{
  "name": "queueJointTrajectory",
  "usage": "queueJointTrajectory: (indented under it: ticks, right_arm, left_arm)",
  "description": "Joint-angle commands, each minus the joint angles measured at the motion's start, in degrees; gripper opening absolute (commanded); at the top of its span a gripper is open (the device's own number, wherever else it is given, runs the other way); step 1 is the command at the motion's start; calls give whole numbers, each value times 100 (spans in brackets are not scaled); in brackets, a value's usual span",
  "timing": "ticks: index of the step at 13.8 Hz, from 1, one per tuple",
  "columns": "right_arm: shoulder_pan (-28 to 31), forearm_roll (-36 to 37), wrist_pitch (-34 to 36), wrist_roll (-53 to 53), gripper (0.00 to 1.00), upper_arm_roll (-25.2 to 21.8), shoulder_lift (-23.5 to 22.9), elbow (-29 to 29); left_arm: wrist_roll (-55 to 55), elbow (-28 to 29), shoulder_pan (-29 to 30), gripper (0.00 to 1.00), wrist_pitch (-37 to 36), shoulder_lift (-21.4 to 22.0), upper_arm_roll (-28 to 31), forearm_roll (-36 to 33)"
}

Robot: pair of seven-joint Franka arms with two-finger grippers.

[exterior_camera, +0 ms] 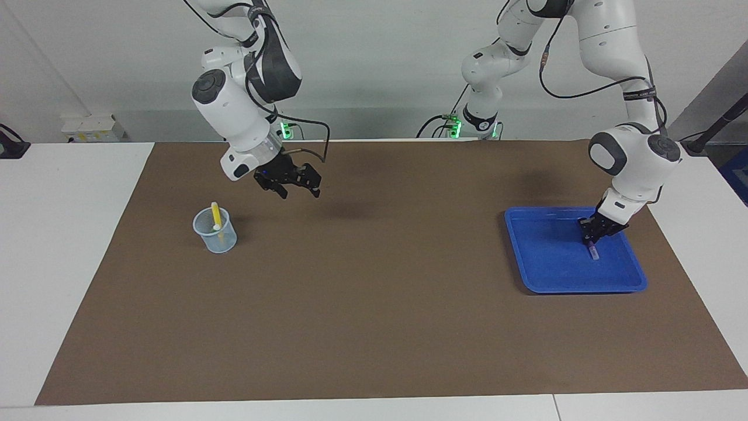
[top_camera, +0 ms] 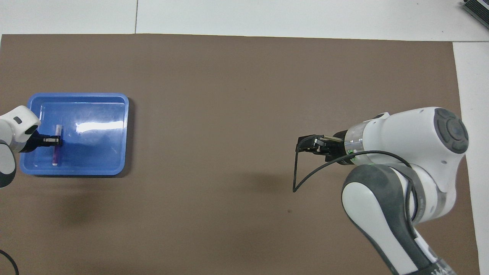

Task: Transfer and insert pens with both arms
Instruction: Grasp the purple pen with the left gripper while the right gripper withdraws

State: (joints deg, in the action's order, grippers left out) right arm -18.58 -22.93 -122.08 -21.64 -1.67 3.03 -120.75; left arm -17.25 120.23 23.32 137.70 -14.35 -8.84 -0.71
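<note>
Left gripper (exterior_camera: 591, 234) pinching down on purple pen (exterior_camera: 594, 250) lying in blue tray (exterior_camera: 555, 275), apparently closed on it. Right gripper (exterior_camera: 295, 186) hanging open, empty, over mat beside cup (exterior_camera: 215, 231) holding yellow pen (exterior_camera: 215, 216). Next: lifting, carrying for handover.

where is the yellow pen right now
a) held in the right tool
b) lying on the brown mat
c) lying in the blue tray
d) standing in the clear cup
d: the yellow pen stands tilted in the clear cup at the right arm's end of the table, while the right tool hangs empty over the brown mat beside the cup.
</note>
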Motion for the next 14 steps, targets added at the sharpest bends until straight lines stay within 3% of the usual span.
queueJointTrajectory:
  ticks: [1,5,8,14]
  right_arm:
    - [-277,-185,-298,-628,100,0,14,8]
    - [-655,-272,-641,-1551,100,0,-4,-1]
    - [-919,-580,-1044,-2106,100,0,-13,-18]
    - [-972,-792,-1231,-2160,100,0,-48,16]
  left_arm:
    - [458,-701,-240,0,-978,-68,5,-61]
    - [1117,-835,-345,0,-1586,151,-30,140]
    - [1951,-809,-442,0,-1894,397,-30,895]
    - [3787,-765,-837,0,-2230,828,-57,1863]
